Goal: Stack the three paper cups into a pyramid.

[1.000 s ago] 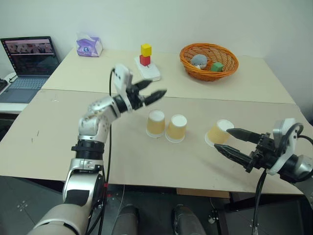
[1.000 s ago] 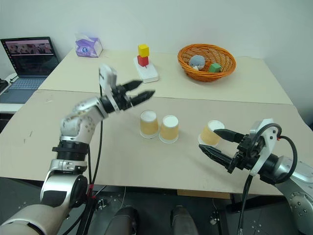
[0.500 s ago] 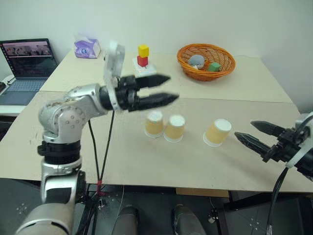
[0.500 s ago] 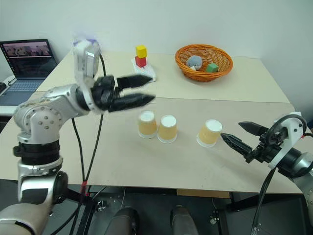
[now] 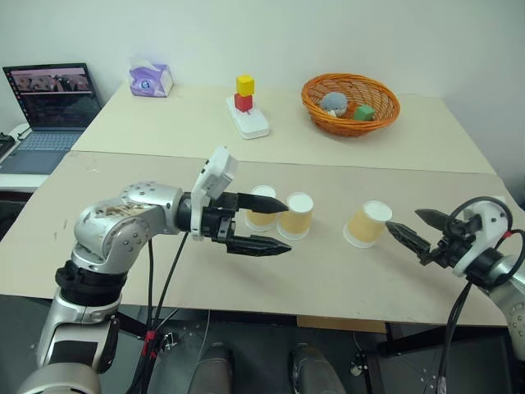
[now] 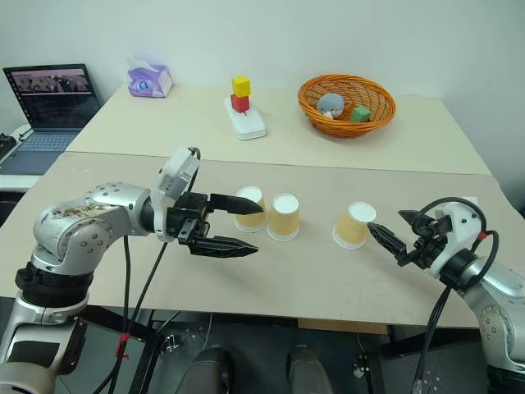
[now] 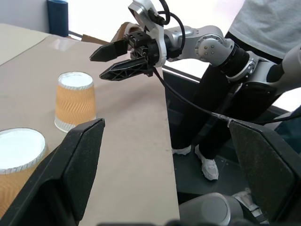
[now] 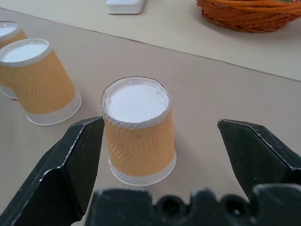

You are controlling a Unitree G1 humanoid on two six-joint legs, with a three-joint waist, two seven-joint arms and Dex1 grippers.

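- While the left claw (image 5: 267,224) is swinging down, open, beside the two touching cups (image 5: 279,212), the right claw (image 5: 408,231) is closing in on the lone cup, open, empty.
- The third cup (image 5: 367,223) is standing apart on the bench (image 5: 328,271), so the pyramid is waiting, unbuilt.

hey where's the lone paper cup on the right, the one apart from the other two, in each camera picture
Left eye view: lone cup, right of centre, before the right tool.
Right eye view: the cup at, right of centre.
Left wrist view: the farther cup at, below the right tool's black fingers.
Right wrist view: centre, at, between the open fingers.
Shared landmark: the neighbouring pair of cups.
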